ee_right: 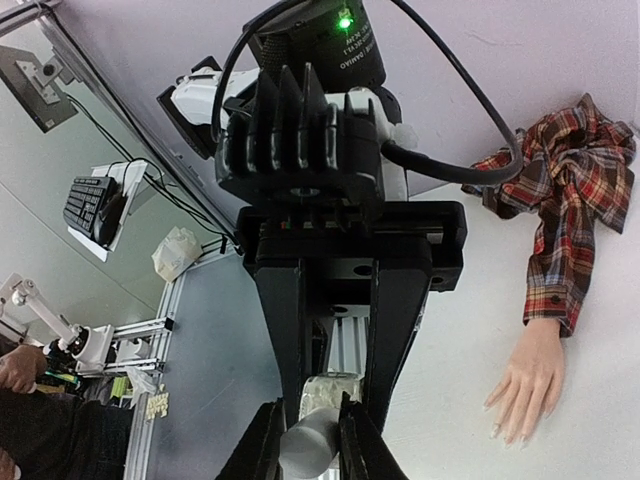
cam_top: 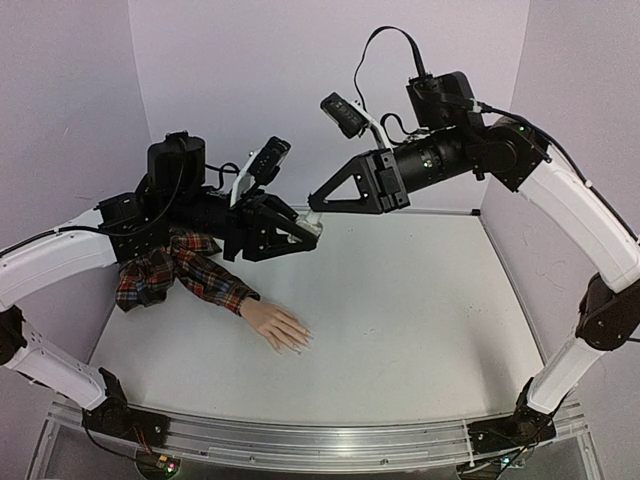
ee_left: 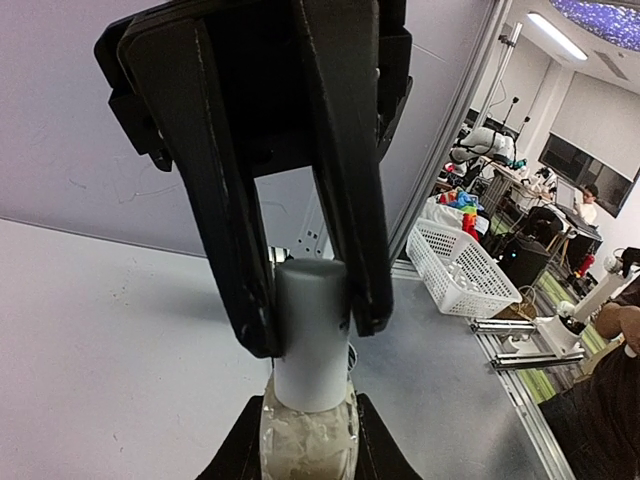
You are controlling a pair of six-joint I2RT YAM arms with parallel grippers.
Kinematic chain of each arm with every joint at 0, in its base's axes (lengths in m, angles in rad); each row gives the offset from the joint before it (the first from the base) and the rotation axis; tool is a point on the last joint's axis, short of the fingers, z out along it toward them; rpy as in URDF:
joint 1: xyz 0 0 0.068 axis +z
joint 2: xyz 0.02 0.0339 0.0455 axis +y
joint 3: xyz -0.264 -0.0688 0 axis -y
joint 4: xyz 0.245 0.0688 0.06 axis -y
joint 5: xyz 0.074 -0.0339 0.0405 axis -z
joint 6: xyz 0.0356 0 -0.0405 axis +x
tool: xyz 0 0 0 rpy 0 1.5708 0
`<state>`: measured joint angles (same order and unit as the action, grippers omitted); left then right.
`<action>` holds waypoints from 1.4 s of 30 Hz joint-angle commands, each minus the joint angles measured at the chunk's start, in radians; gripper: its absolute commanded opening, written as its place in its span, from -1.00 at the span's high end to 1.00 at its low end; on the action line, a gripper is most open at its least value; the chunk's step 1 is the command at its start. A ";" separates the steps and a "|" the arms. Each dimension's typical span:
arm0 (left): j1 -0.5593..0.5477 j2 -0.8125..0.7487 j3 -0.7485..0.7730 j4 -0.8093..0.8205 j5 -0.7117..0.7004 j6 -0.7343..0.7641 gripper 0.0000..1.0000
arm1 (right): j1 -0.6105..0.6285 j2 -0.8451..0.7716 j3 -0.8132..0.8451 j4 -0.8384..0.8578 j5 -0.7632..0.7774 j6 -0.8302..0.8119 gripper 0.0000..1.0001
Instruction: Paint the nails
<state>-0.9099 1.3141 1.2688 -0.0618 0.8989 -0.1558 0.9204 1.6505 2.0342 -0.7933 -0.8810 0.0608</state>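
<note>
peach mannequin hand point(cam_top: 278, 326) lies flat on the white surface point(cam_top: 430, 300), plaid sleeve point(cam_top: 195, 272) behind it; its nails point(ee_right: 506, 432) are well apart from both grippers. left gripper point(cam_top: 308, 233) pinches a small bottle point(ee_right: 328, 392) above the surface. right gripper point(ee_right: 305, 442) pressed onto the bottle's grey cap point(ee_left: 310, 330), fingers point(ee_left: 340, 200) touching both sides.

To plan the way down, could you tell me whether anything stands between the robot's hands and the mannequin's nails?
Nothing visible does. The left hand and right hand meet at a small bottle above the table; only its white surface lies between them and the nails.
</note>
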 commanded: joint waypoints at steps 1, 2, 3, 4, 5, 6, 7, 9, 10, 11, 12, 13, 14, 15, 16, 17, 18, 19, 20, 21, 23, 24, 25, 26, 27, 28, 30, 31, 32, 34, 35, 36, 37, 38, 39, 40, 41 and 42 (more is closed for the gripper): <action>0.003 0.009 0.067 0.009 0.002 0.002 1.00 | 0.004 -0.002 0.008 -0.006 -0.020 -0.017 0.66; 0.003 0.009 0.069 0.007 0.002 0.002 0.99 | 0.004 -0.001 0.009 -0.007 -0.018 -0.019 0.63; 0.003 0.010 0.071 0.005 0.002 0.002 1.00 | 0.003 0.000 0.009 -0.008 -0.017 -0.020 0.60; 0.003 0.010 0.072 0.005 0.002 0.002 1.00 | 0.004 0.000 0.010 -0.009 -0.016 -0.021 0.58; 0.003 0.011 0.074 0.003 0.001 0.001 1.00 | 0.004 0.000 0.010 -0.009 -0.016 -0.022 0.57; 0.003 0.013 0.076 0.002 0.001 0.001 1.00 | 0.004 0.001 0.011 -0.010 -0.015 -0.022 0.57; 0.003 0.014 0.078 0.000 0.001 0.001 1.00 | 0.005 0.002 0.011 -0.011 -0.015 -0.022 0.57; 0.003 0.017 0.082 -0.003 0.001 0.002 1.00 | 0.004 0.004 0.011 -0.014 -0.016 -0.024 0.58; 0.003 0.017 0.084 -0.003 0.001 0.002 1.00 | 0.005 0.006 0.011 -0.015 -0.017 -0.024 0.60; 0.003 0.018 0.085 -0.003 0.001 0.002 1.00 | 0.005 0.007 0.011 -0.017 -0.020 -0.025 0.63; 0.004 0.019 0.087 -0.005 0.000 0.002 1.00 | 0.005 0.008 0.011 -0.018 -0.022 -0.025 0.67; 0.003 0.019 0.087 -0.006 -0.001 0.002 1.00 | 0.005 0.009 0.011 -0.020 -0.022 -0.026 0.70; 0.002 0.020 0.088 -0.006 -0.003 0.003 1.00 | 0.004 0.009 0.011 -0.020 -0.022 -0.026 0.77; 0.002 0.020 0.090 -0.006 -0.005 0.004 1.00 | 0.004 0.009 0.011 -0.021 -0.022 -0.027 0.86; 0.003 0.020 0.089 -0.007 -0.008 0.005 1.00 | 0.004 0.008 0.009 -0.021 -0.022 -0.028 0.96; 0.003 0.019 0.088 -0.007 -0.013 0.006 1.00 | 0.004 0.006 0.007 -0.021 -0.020 -0.029 1.00; 0.002 0.016 0.086 -0.008 -0.030 0.007 0.99 | 0.004 0.003 0.003 -0.021 -0.014 -0.029 1.00; 0.003 0.012 0.082 -0.008 -0.053 0.007 0.95 | 0.004 -0.002 -0.002 -0.021 -0.005 -0.030 1.00; 0.003 0.006 0.076 -0.007 -0.077 0.008 0.87 | 0.005 -0.008 -0.010 -0.020 0.009 -0.030 1.00; 0.003 -0.002 0.066 -0.007 -0.104 0.010 0.74 | 0.004 -0.015 -0.020 -0.019 0.032 -0.028 1.00; 0.003 -0.027 0.027 0.003 -0.177 0.012 0.29 | 0.004 -0.035 -0.041 -0.016 0.108 -0.015 1.00; 0.003 -0.042 0.006 0.011 -0.206 0.014 0.10 | 0.004 -0.053 -0.056 -0.014 0.160 -0.006 1.00; 0.002 -0.058 -0.011 0.015 -0.232 0.017 -0.01 | 0.004 -0.066 -0.070 -0.014 0.223 0.007 1.00; 0.002 -0.074 -0.030 0.016 -0.252 0.019 -0.28 | 0.005 -0.082 -0.088 -0.014 0.284 0.019 1.00; 0.003 -0.088 -0.047 0.015 -0.272 0.021 -0.56 | 0.004 -0.101 -0.109 -0.014 0.329 0.028 1.00; 0.003 -0.101 -0.063 0.014 -0.294 0.022 -0.76 | 0.004 -0.119 -0.130 -0.013 0.366 0.036 1.00; 0.003 -0.131 -0.099 0.012 -0.355 0.023 -0.94 | 0.004 -0.170 -0.202 -0.008 0.453 0.050 1.00; 0.003 -0.147 -0.118 0.011 -0.395 0.024 -0.95 | 0.004 -0.200 -0.249 -0.001 0.504 0.062 1.00; 0.003 -0.160 -0.137 0.015 -0.425 0.024 -0.96 | 0.004 -0.222 -0.301 0.005 0.549 0.076 1.00; 0.003 -0.191 -0.163 0.018 -0.507 0.023 -0.96 | 0.003 -0.279 -0.400 0.023 0.685 0.114 1.00; 0.003 -0.205 -0.180 0.020 -0.554 0.017 -0.96 | 0.004 -0.305 -0.476 0.035 0.762 0.136 1.00; 0.003 -0.225 -0.195 0.025 -0.613 0.011 -0.96 | 0.004 -0.338 -0.535 0.054 0.847 0.153 1.00; 0.003 -0.243 -0.211 0.031 -0.659 0.006 -0.96 | 0.002 -0.364 -0.597 0.072 0.952 0.178 1.00; 0.002 -0.258 -0.228 0.044 -0.704 0.002 -0.96 | -0.001 -0.384 -0.657 0.083 1.041 0.210 1.00; 0.002 -0.274 -0.245 0.053 -0.755 -0.004 -0.96 | -0.006 -0.404 -0.711 0.095 1.109 0.244 1.00; 0.002 -0.294 -0.265 0.058 -0.803 -0.012 -0.96 | -0.012 -0.426 -0.774 0.111 1.190 0.277 1.00; 0.002 -0.308 -0.280 0.068 -0.859 -0.017 -0.96 | -0.022 -0.443 -0.821 0.125 1.241 0.324 1.00; 0.002 -0.322 -0.295 0.083 -0.910 -0.020 -0.96 | -0.035 -0.460 -0.864 0.143 1.268 0.358 1.00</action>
<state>-0.9089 1.0581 1.0178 -0.0588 0.2577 -0.1583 0.9169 1.2414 1.3183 -0.7434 0.0292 0.2477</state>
